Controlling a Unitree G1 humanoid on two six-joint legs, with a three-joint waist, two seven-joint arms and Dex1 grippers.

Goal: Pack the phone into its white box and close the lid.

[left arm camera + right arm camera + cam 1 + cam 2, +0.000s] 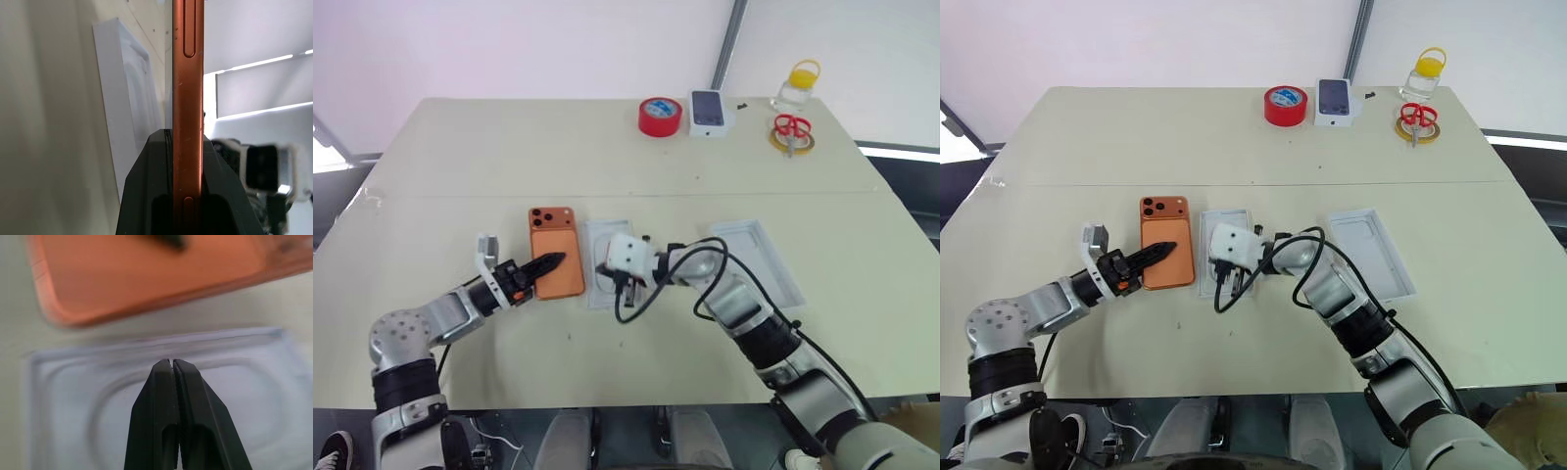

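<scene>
Between the left gripper's [551, 261] two black fingers, the orange phone [555, 256] is being pinched — the left wrist view is showing its thin orange edge clamped between the pads. The phone is held back up above the table [607, 157], its camera cluster at the end far from that gripper. Just to the right of this gripper, the thin white insert [602, 257] with the oval embossing is lying flat beside the phone. The right gripper [173, 363] is hovering over that insert with its fingers pressed together and nothing between them — the phone is just past its tips, beyond the insert's far rim. Well off to the right arm's outer side, a shallow white tray [759, 259] is resting on the table, apart from both grippers.
</scene>
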